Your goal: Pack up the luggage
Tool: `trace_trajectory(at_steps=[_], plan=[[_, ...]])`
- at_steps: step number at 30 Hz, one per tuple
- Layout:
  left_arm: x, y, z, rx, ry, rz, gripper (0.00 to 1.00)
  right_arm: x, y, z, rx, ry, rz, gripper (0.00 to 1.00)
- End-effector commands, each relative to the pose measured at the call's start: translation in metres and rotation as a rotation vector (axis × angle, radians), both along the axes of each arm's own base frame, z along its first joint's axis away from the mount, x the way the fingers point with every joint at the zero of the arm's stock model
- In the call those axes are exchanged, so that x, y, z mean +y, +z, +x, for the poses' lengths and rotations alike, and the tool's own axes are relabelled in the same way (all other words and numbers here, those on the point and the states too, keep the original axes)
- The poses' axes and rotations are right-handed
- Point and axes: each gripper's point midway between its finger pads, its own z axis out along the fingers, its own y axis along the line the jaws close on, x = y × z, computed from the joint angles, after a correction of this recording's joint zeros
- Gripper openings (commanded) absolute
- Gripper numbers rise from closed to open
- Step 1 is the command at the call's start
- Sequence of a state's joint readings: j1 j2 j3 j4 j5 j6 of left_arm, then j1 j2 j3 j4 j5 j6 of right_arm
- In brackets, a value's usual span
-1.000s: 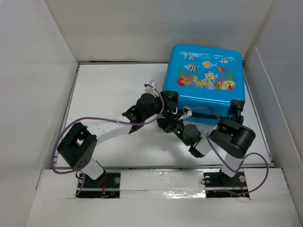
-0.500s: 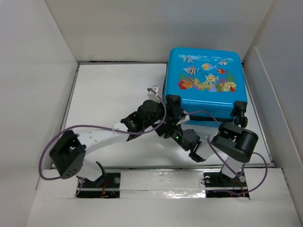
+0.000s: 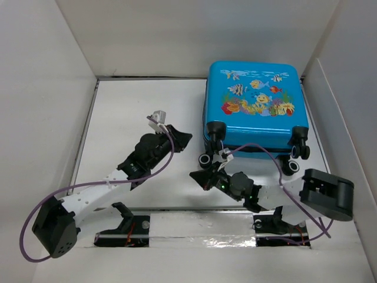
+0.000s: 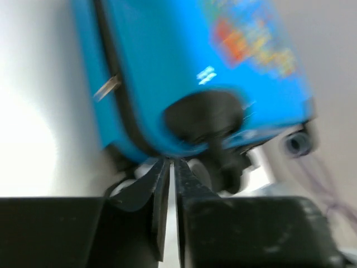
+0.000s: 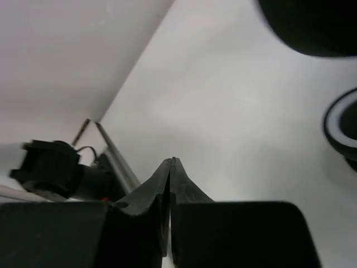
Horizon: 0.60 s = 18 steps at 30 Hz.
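We see a white table (image 3: 129,112) w/ white walls round it. The luggage (image 3: 253,112) lies flat in the far-right corner, lid closed and fish print up, w/ its wheels (image 3: 205,159) on the near edge facing the arms. L arm (image 3: 94,194) stretches diagonally from its base toward mid-table. R arm (image 3: 265,197) lies low along the near edge, pointing left. L gripper (image 3: 182,137) sits just left of the luggage's near-left corner, not touching it. In its wrist view the fingers (image 4: 159,184) are all but together, only a thin slit btwn them, holding nothing. R gripper (image 3: 194,175) is over bare table near the left wheel, jaws pressed together, empty. A purple cable (image 3: 259,147) runs along each arm.
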State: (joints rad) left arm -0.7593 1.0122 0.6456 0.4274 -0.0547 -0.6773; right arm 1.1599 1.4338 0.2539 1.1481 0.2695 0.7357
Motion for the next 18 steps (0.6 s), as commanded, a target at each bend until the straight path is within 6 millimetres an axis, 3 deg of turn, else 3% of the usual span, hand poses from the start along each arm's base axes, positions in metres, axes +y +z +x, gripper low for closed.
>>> trace_trajectory(at_steps=[1,4,5,6,7,8,9,11,12,14,15,18], plan=[[0.002,-0.036,-0.006,0.04,-0.033,0.029,0.04,-0.002,0.013,0.001,-0.057,-0.049,-0.108,0.01],[0.001,-0.061,-0.014,0.045,-0.074,0.066,0.0,-0.018,0.027,-0.004,-0.051,-0.104,-0.116,0.01],[-0.001,-0.06,-0.014,0.027,-0.083,0.057,0.0,-0.025,0.031,-0.002,-0.047,-0.128,-0.109,0.02],[-0.003,-0.067,-0.017,0.02,-0.097,0.073,0.0,-0.034,0.023,-0.003,-0.029,-0.139,-0.155,0.09],[-0.007,-0.072,-0.021,0.021,-0.115,0.083,0.0,-0.044,0.046,-0.002,-0.038,-0.167,-0.104,0.14],[-0.01,-0.071,-0.022,0.007,-0.121,0.083,0.0,-0.051,0.051,-0.002,-0.033,-0.185,-0.109,0.19],[-0.013,-0.072,-0.024,-0.006,-0.128,0.093,0.0,-0.062,0.043,-0.002,-0.019,-0.203,-0.17,0.33],[-0.019,-0.07,-0.025,-0.028,-0.158,0.075,0.0,-0.081,0.075,0.0,-0.033,-0.262,-0.115,0.48],[-0.021,-0.07,-0.025,-0.037,-0.168,0.068,0.04,-0.091,0.07,0.001,-0.025,-0.283,-0.164,0.57],[-0.027,-0.072,-0.023,-0.043,-0.187,0.066,0.11,-0.11,0.091,0.006,-0.023,-0.359,-0.131,0.63],[-0.033,-0.076,-0.023,-0.039,-0.202,0.077,0.17,-0.118,0.086,0.008,-0.014,-0.389,-0.168,0.68],[-0.044,-0.071,-0.021,-0.07,-0.235,0.065,0.22,-0.138,0.088,0.019,-0.006,-0.502,-0.215,0.74]])
